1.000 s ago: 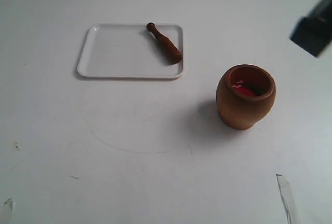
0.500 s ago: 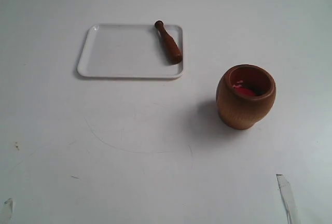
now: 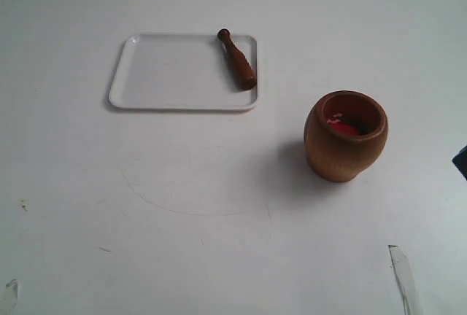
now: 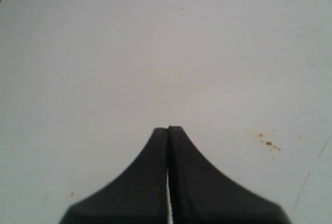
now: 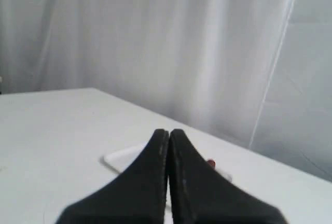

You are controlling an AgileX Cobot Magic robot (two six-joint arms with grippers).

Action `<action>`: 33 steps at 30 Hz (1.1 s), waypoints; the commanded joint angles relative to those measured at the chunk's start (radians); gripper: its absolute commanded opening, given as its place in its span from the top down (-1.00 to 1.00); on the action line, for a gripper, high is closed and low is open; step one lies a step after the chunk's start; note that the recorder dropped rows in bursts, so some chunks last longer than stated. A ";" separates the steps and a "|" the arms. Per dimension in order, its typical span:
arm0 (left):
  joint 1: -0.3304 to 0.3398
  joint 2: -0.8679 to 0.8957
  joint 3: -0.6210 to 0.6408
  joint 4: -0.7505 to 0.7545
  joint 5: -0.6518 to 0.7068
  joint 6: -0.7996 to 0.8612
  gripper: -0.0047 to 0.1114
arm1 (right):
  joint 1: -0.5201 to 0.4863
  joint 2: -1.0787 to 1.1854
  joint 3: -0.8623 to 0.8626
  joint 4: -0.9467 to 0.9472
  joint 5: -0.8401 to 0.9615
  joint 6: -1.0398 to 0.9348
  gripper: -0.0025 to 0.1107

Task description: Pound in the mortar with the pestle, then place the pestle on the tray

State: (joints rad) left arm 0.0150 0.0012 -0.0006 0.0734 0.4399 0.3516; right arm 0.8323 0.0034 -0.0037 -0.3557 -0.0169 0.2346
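Note:
The dark reddish-brown pestle (image 3: 237,59) lies flat at the right end of the white tray (image 3: 160,74), knob pointing toward the far edge. To the right and nearer stands the brown wooden mortar (image 3: 345,136), upright, with a red inside. A dark bit of the right arm (image 3: 461,162) shows at the right edge of the exterior view. My right gripper (image 5: 169,131) is shut and empty; behind its fingers the tray (image 5: 124,157) and a red tip of the pestle (image 5: 211,164) peek out. My left gripper (image 4: 168,128) is shut and empty over bare table.
The white table (image 3: 219,205) has faint scuff marks and small brown specks (image 4: 268,142). A strip of clear tape (image 3: 403,275) lies at the near right. A white curtain (image 5: 155,42) hangs behind the table in the right wrist view.
One second ago the right arm was at the upper right edge; it left the view, and now a bit shows lower at the right edge. The pestle rolled slightly on the tray, then stayed still.

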 commanded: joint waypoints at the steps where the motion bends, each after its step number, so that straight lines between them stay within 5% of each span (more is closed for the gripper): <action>1: -0.008 -0.001 0.001 -0.007 -0.003 -0.008 0.92 | -0.004 -0.003 0.004 0.051 0.164 0.019 0.96; 5: -0.008 -0.001 0.001 -0.007 -0.003 -0.008 0.92 | -0.004 -0.003 0.004 0.289 0.164 0.073 0.96; 17: -0.008 -0.001 0.001 -0.007 -0.003 -0.008 0.92 | -0.004 -0.003 0.004 0.262 0.169 0.057 0.96; 21: -0.008 -0.001 0.001 -0.007 -0.003 -0.008 0.92 | -0.004 -0.003 0.004 0.202 0.383 0.027 0.96; 28: -0.008 -0.001 0.001 -0.007 -0.003 -0.008 0.92 | -0.008 -0.003 0.004 0.141 0.364 0.022 0.96; 33: -0.008 -0.001 0.001 -0.007 -0.003 -0.008 0.92 | -0.158 -0.003 0.004 0.107 0.361 0.022 0.96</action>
State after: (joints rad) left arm 0.0150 0.0012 -0.0006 0.0734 0.4399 0.3516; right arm 0.7702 0.0034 -0.0037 -0.2250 0.3488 0.2651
